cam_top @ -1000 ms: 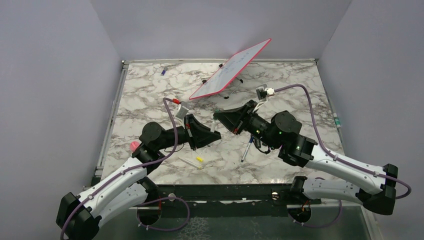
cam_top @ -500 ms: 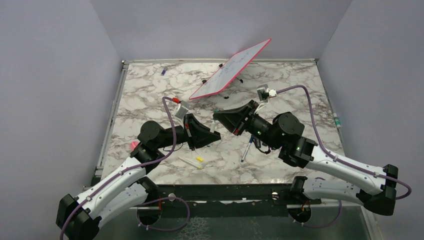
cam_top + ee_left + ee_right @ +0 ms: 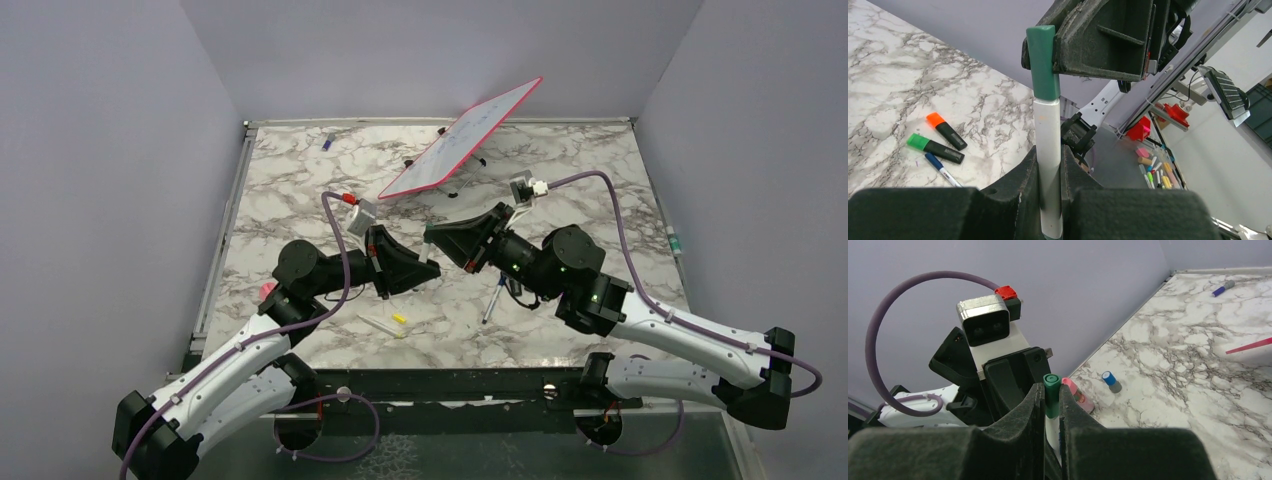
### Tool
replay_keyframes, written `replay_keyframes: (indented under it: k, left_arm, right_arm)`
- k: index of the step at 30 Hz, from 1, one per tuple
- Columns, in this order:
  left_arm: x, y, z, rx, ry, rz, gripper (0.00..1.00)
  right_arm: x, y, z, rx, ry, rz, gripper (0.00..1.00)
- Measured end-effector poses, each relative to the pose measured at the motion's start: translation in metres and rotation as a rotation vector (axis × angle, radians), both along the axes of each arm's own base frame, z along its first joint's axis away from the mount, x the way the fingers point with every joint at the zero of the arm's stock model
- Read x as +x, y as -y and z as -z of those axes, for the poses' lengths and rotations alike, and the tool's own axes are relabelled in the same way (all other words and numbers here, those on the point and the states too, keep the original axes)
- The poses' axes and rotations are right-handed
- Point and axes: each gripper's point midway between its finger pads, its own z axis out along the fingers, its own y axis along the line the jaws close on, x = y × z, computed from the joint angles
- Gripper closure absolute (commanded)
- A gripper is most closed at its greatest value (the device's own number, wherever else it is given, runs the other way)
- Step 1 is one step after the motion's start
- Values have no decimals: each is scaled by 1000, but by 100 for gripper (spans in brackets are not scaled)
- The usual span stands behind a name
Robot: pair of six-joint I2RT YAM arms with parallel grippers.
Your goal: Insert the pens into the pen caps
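Observation:
My left gripper (image 3: 428, 268) (image 3: 1049, 156) is shut on a thin white-barrelled pen (image 3: 1048, 135) and holds it upright above the table's middle. A green cap (image 3: 1043, 62) sits on the pen's top end, flush against the barrel. My right gripper (image 3: 437, 238) (image 3: 1051, 392) is shut on that green cap (image 3: 1051, 387), and the white barrel (image 3: 1052, 432) shows below it between the fingers. The two grippers meet tip to tip. On the table lie an orange-ended highlighter (image 3: 946, 130), a green-ended highlighter (image 3: 934, 148) and a blue-ended pen (image 3: 943, 170) (image 3: 493, 300).
A yellow-ended pen (image 3: 388, 322) lies near the front. A tilted whiteboard (image 3: 462, 136) stands at the back. A blue cap (image 3: 1110, 381) and a pink object (image 3: 1078, 395) lie at the left, a small blue marker (image 3: 327, 141) at the far left corner, a green pen (image 3: 673, 240) at the right edge.
Both grippers have barely moved, still joined on the pen and cap. Nothing was let go.

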Motion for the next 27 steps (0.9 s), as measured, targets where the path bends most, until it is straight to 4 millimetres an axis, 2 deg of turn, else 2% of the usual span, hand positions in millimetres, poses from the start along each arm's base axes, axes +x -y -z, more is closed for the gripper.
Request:
replay_keyframes:
  k: [4, 7, 10, 12, 14, 16, 21, 27]
  left_arm:
    - [3, 0, 0, -2, -5, -15, 100]
    - [3, 0, -1, -5, -4, -18, 100]
    - [0, 1, -4, -8, 1, -7, 100]
    - [0, 0, -13, -29, 26, -12, 100]
    - [0, -2, -25, -54, 58, -14, 100]
    - [-2, -3, -28, -62, 72, -11, 100]
    - [-6, -3, -30, -65, 87, 12, 100]
    - [-15, -2, -28, -57, 102, 59, 100]
  right_arm:
    - [-2, -1, 0, 0, 3, -12, 85]
    - [-6, -1, -2, 1, 18, -36, 80]
    - [-13, 2, -2, 11, 28, -66, 66]
    - [-21, 2, 8, -12, 14, -106, 53]
    - [-26, 1, 17, -24, -14, -125, 46]
    - [-28, 2, 15, -16, -20, -130, 41]
    - [-32, 7, 8, 2, -13, -138, 34]
    - [-29, 8, 0, 12, -5, -121, 33]
